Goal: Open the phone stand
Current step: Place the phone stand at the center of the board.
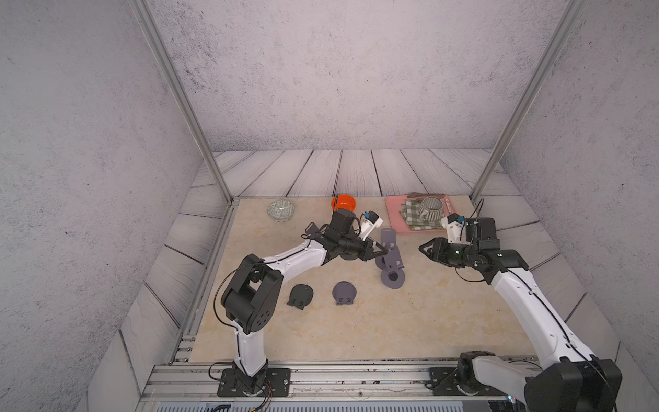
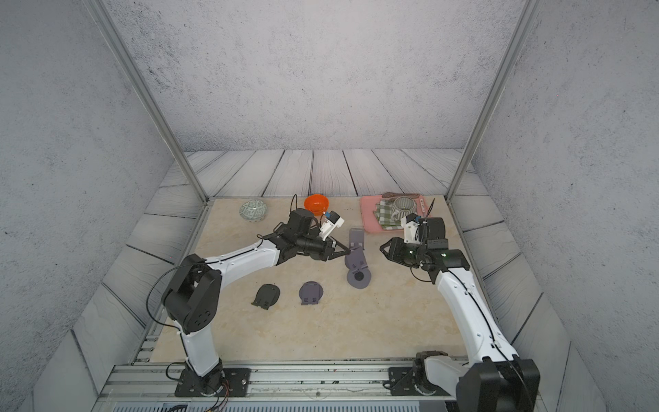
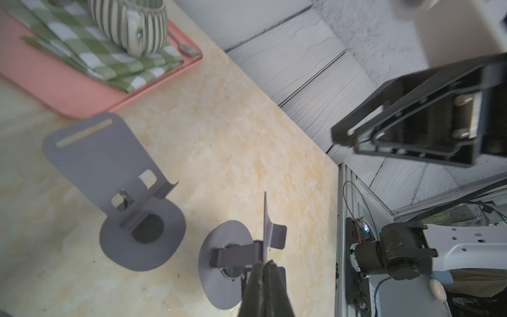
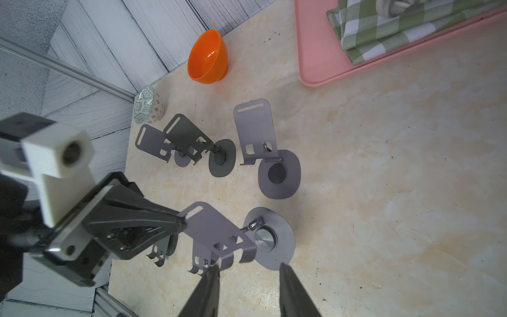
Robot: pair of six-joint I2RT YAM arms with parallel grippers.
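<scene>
Beige marble-look table [image 1: 356, 328]. Orange bowl [image 1: 343, 202] at the far edge. Patterned bowl [image 1: 281, 209] left of it, apart, near the far-left corner. Pink tray [image 1: 394, 218] far right. On the tray: folded green-checked cloth [image 1: 409, 214], striped mug [image 1: 430, 208] on the cloth, brown spoon [image 1: 426, 195] along the tray's far edge, small metal spoon [image 3: 185, 48] beside the cloth.

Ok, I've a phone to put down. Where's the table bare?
Barest: the near table, between the front rail and the dark stand and grey stand. Crowded: the middle, where the left gripper pinches the phone stand, and the back edge with the patterned bowl, orange bowl and pink tray.
</scene>
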